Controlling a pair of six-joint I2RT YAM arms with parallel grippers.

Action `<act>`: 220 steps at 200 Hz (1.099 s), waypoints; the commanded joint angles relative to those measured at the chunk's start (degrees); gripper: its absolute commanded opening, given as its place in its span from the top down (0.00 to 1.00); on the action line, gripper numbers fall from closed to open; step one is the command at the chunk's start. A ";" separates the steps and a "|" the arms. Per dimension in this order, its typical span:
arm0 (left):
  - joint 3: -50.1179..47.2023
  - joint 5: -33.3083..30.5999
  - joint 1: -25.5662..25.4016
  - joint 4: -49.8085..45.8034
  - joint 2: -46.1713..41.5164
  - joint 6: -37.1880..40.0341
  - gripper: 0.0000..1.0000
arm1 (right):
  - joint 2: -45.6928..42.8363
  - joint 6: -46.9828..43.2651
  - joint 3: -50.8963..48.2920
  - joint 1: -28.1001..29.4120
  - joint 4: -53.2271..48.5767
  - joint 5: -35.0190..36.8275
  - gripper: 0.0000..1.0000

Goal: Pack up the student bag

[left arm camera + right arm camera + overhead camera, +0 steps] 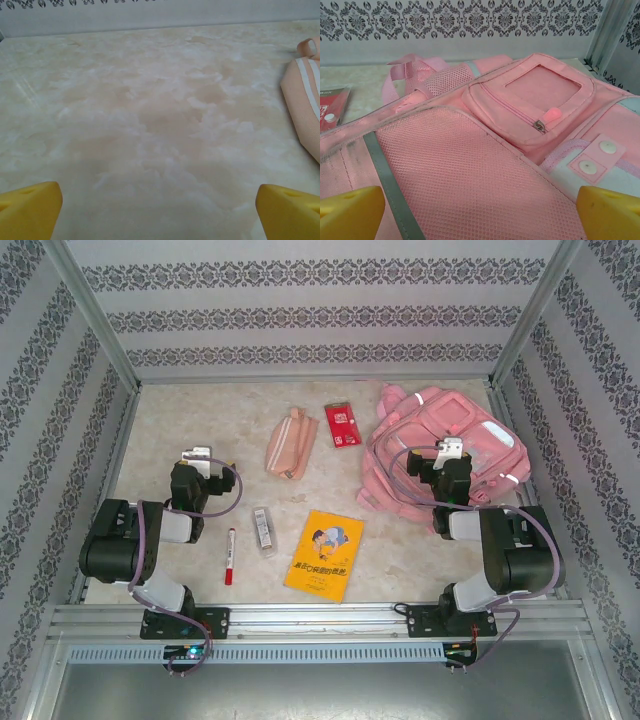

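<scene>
1. Flat on the far right part of the table (180, 410), front pockets facing up: the student bag (470, 425), by far the largest thing there.
2. Long axis of the bag roughly far to near, slanted a little; carry-loop end toward the back wall and somewhat left, opposite end toward the right arm's base.
3. Above the near half of the bag: the right gripper (452, 448), yellow fingers (350, 212) spread wide apart, clamped on nothing.
4. From the right wrist: pink mesh panel with a grey strip along its left edge, a small zipped pocket with a window farther on, two white snaps at the right.
5. Over bare marbled tabletop on the left side: the left gripper (197, 455), yellow fingers (30, 210) likewise wide apart, holding nothing and touching nothing.
6. At the right edge of the left wrist view: one end of the peach pencil pouch (291, 444), white stripes on it.
7. In the middle of the far half: that pouch, long axis far to near and tilted slightly; just right of it a red packet (342, 425), between pouch and bag, apart from both.
8. In the near half, between the two arms: a yellow book (324, 555), cover up; left of it a small clear box (263, 530); farther left a red marker (229, 556), pointing far to near.
9. None of these smaller things touching the bag.
</scene>
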 commanded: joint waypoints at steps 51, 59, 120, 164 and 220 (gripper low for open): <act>1.00 -0.28 0.52 -0.43 0.14 -0.58 0.01 | 0.56 -0.49 -0.60 0.13 0.69 0.48 0.02; 1.00 -0.20 0.53 -0.43 0.12 -0.58 0.01 | 0.57 -0.52 -0.60 0.14 0.65 0.42 0.02; 1.00 -0.09 0.52 -0.43 0.08 -0.58 0.01 | 0.62 -0.52 -0.60 0.13 0.65 0.30 0.02; 1.00 -0.18 0.56 -0.43 0.09 -0.62 0.01 | 0.65 -0.48 -0.60 0.13 0.65 0.35 0.02; -2.59 -7.65 0.17 5.26 -2.17 -2.54 0.01 | -2.19 0.61 -0.38 -0.05 -1.59 2.85 0.02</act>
